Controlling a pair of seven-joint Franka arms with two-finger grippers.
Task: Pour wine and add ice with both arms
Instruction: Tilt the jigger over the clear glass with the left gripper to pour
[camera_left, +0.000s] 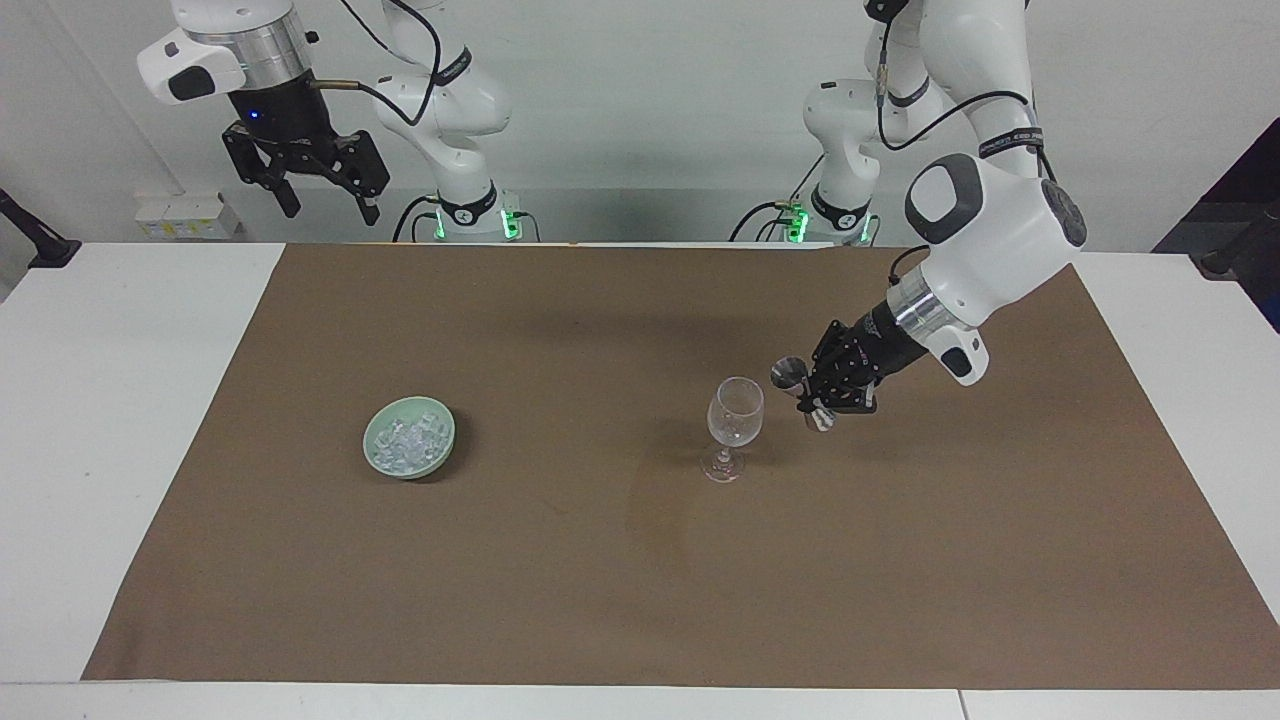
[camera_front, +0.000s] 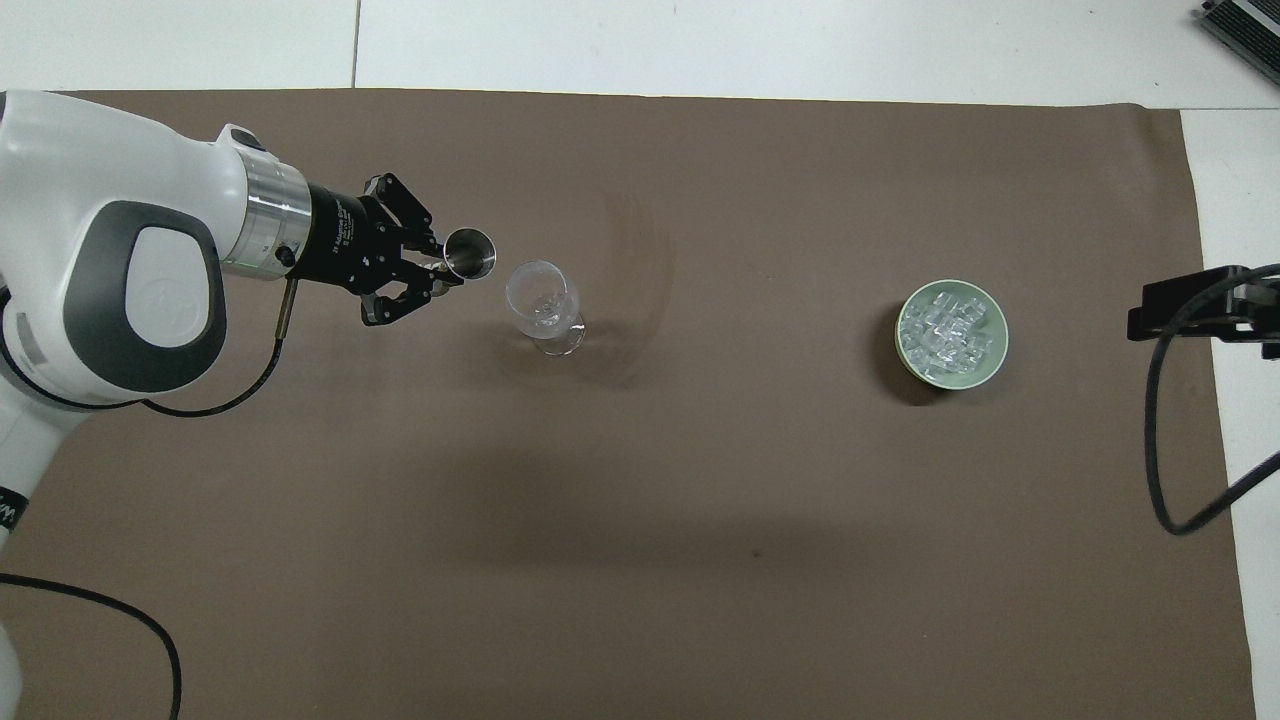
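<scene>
Right arm waits, raised near its base at its own end of the table; right gripper (camera_left: 318, 190) hangs with its fingers spread apart, nothing between them.

Left gripper (camera_left: 812, 392) is up over the brown mat (camera_left: 640, 560), just beside the glass (camera_left: 735, 410), toward the left arm's end. Its fingers are clamped on the narrow waist of a small metal jigger (camera_front: 468, 253). The jigger is a double cone, shiny steel, held tilted; its open upper cup faces the glass and stands close to the rim, apart from it. I cannot tell whether anything is in the cup.

The glass is clear and stemmed, with a rounded bowl and a round foot. It stands upright near the middle of the mat. Its bowl looks clear; whether any liquid is in it cannot be told.

Ice (camera_left: 405, 443): many small glassy whitish cubes, heaped in a shallow pale green bowl (camera_front: 993, 362). The bowl is round, smooth and glazed. It stands toward the right arm's end, well apart from the glass and about as far from the robots. Nothing lies between bowl and glass.

The mat is matte and flat, and covers most of the white table (camera_left: 90, 420). A faint curved mark shows on it by the foot of the glass.
</scene>
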